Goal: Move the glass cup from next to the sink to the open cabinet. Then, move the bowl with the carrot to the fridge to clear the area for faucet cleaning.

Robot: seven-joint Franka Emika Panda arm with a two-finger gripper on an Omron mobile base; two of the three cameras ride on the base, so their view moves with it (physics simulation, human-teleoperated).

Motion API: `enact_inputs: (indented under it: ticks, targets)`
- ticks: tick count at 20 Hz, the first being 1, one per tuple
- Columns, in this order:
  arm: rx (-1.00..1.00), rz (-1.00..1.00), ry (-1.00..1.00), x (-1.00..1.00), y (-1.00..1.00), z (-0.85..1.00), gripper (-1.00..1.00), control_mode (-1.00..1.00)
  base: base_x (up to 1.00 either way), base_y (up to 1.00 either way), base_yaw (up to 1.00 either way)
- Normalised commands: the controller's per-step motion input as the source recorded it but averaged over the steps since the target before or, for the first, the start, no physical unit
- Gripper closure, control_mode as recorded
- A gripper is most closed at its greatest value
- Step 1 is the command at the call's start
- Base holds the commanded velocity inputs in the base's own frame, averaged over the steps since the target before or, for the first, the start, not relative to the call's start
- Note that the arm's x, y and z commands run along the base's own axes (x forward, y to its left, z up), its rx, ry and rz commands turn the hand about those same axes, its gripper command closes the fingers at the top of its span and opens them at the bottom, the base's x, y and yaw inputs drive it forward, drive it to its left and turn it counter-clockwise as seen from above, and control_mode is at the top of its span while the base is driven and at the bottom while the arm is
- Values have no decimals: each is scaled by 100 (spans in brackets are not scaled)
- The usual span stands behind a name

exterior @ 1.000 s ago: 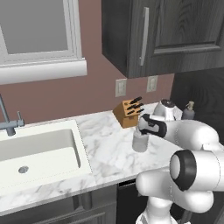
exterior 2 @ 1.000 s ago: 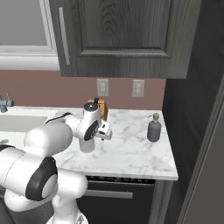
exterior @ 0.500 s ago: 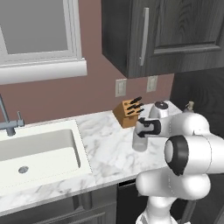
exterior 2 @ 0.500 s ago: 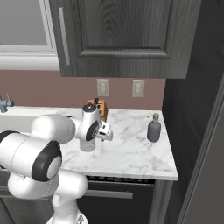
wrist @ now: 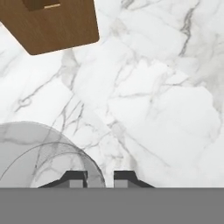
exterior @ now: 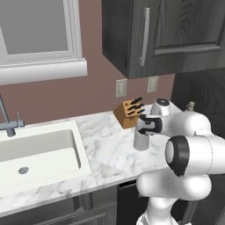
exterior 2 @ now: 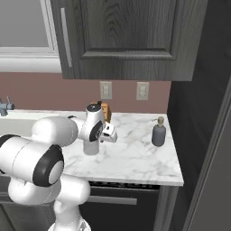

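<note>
I see the sink [exterior: 39,149] at far left, sunk into the marble counter [exterior: 105,154]. Right of it stands the glass cup [exterior: 141,139], near the knife block [exterior: 128,113]. My fingers [wrist: 99,178] sit narrow astride its rim, seemingly pinching the wall. Dark cabinets [exterior 2: 131,36] hang above; a soap bottle [exterior 2: 158,133] stands far right.

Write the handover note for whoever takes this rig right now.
Claw: narrowed over the glass cup's rim, one fingertip inside the wall, one outside; a firm grip cannot be confirmed.
Cup: upright, just off the marble counter, right of the sink, near the knife block.
Done: the cup has been lifted, nothing delivered.
Left: carry the cup to the open cabinet, then take the bowl with the carrot to the fridge.
</note>
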Motion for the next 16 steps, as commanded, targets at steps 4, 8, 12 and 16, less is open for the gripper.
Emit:
enact_inputs:
  ticks: [4,8,12,16]
  targets:
    - [0,0,0,-28,0,5,100,-100,0,0,0]
    - [0,0,0,-14,2,46,100,-100,0,0,0]
    - [0,4,-7,-55,13,98,100,-100,0,0,0]
    - [3,33,-12,-89,11,97,100,-100,0,0,0]
